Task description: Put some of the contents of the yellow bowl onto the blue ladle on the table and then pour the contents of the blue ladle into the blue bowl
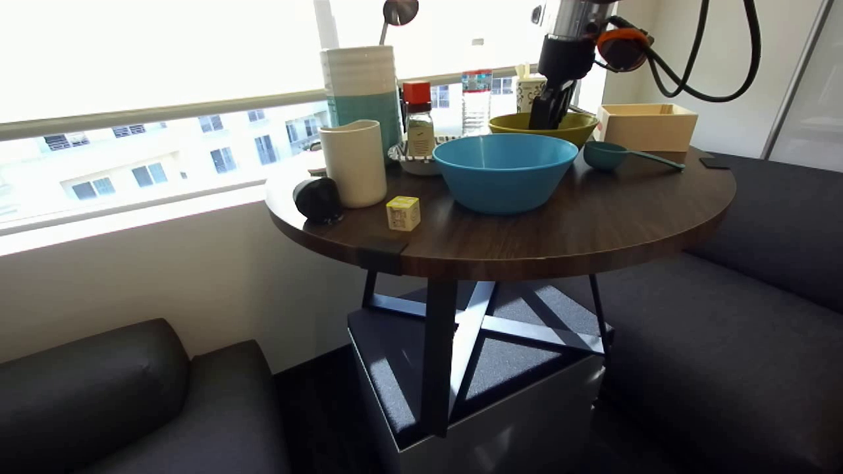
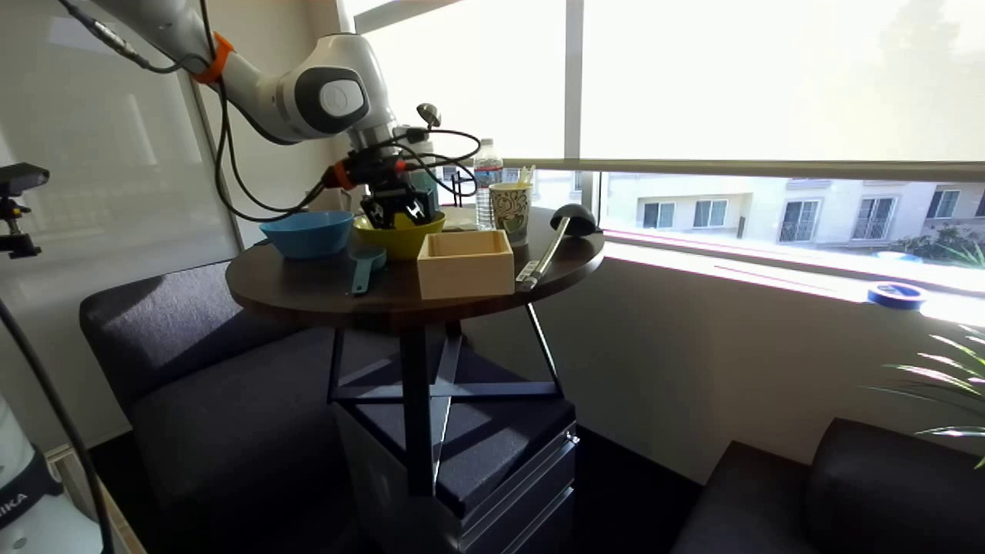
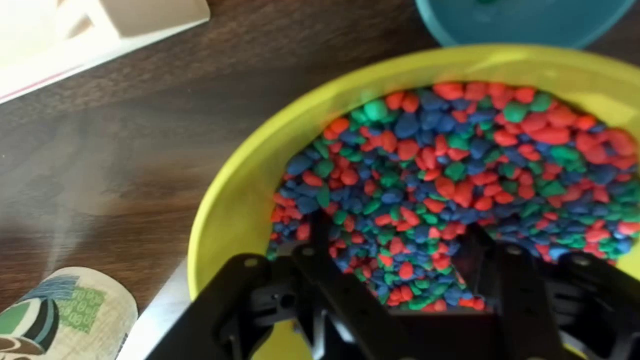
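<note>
Yellow bowl of pebbles sits on the table just beside the blue ladle, presumably to shorten the transfer, while the gripper hangs inside it, jaws apart, likely to gather some.

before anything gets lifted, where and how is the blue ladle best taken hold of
I'd take the blue ladle by the middle of its handle, coming from above, jaws closing across it. The handle is slim and points away from the blue bowl and yellow bowl, while the round scoop sits close to both. The pale box alongside would probably make a sideways approach tighter.
</note>
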Controlling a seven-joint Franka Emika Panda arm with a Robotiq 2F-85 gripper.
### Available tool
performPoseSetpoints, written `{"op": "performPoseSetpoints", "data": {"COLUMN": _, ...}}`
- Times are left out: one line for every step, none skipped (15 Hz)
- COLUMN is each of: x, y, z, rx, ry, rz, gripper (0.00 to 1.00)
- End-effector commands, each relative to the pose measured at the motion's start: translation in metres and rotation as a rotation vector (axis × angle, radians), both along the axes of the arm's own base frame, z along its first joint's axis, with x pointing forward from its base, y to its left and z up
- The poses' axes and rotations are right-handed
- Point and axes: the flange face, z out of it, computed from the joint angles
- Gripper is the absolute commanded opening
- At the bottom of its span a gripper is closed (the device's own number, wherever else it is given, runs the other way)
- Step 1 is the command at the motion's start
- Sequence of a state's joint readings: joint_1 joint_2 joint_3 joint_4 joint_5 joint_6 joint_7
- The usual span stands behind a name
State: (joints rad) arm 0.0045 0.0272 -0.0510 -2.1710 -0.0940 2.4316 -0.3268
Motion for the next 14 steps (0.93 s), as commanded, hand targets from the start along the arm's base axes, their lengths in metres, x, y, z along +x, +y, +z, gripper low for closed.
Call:
{"op": "performPoseSetpoints", "data": {"x": 0.005, "y": 0.005, "z": 0.003, "rx": 0.007, "ry": 0.010, "rz": -0.008, "gripper": 0.31}}
{"op": "performPoseSetpoints", "data": {"x": 0.004, "y": 0.006, "z": 0.007, "rx": 0.004, "ry": 0.006, "rz": -0.008, "gripper": 0.24}}
{"op": "performPoseSetpoints", "data": {"x": 0.003, "y": 0.008, "z": 0.013, "rx": 0.003, "ry": -0.001, "rz": -0.006, "gripper": 0.18}}
{"op": "performPoseSetpoints", "data": {"x": 0.001, "y": 0.010, "z": 0.016, "rx": -0.002, "ry": -0.006, "rz": -0.004, "gripper": 0.09}}
{"op": "performPoseSetpoints", "data": {"x": -0.001, "y": 0.012, "z": 0.022, "rx": -0.006, "ry": -0.014, "rz": -0.002, "gripper": 0.03}}
{"op": "performPoseSetpoints", "data": {"x": -0.002, "y": 0.014, "z": 0.026, "rx": -0.008, "ry": -0.021, "rz": -0.001, "gripper": 0.01}}
{"op": "performPoseSetpoints", "data": {"x": -0.004, "y": 0.015, "z": 0.031, "rx": -0.008, "ry": -0.027, "rz": -0.001, "gripper": 0.00}}
{"op": "performPoseSetpoints", "data": {"x": -0.006, "y": 0.016, "z": 0.036, "rx": -0.008, "ry": -0.036, "rz": 0.000, "gripper": 0.04}}
{"op": "performPoseSetpoints", "data": {"x": -0.009, "y": 0.018, "z": 0.042, "rx": -0.007, "ry": -0.043, "rz": 0.001, "gripper": 0.04}}
{"op": "performPoseSetpoints", "data": {"x": -0.010, "y": 0.018, "z": 0.048, "rx": -0.008, "ry": -0.051, "rz": 0.000, "gripper": 0.04}}
{"op": "performPoseSetpoints", "data": {"x": -0.012, "y": 0.018, "z": 0.053, "rx": -0.005, "ry": -0.055, "rz": -0.001, "gripper": 0.04}}
{"op": "performPoseSetpoints", "data": {"x": -0.015, "y": 0.018, "z": 0.058, "rx": -0.003, "ry": -0.061, "rz": -0.003, "gripper": 0.04}}
{"op": "performPoseSetpoints", "data": {"x": -0.018, "y": 0.017, "z": 0.064, "rx": 0.000, "ry": -0.064, "rz": -0.007, "gripper": 0.04}}
{"op": "performPoseSetpoints", "data": {"x": -0.021, "y": 0.016, "z": 0.069, "rx": -0.004, "ry": -0.067, "rz": -0.010, "gripper": 0.04}}
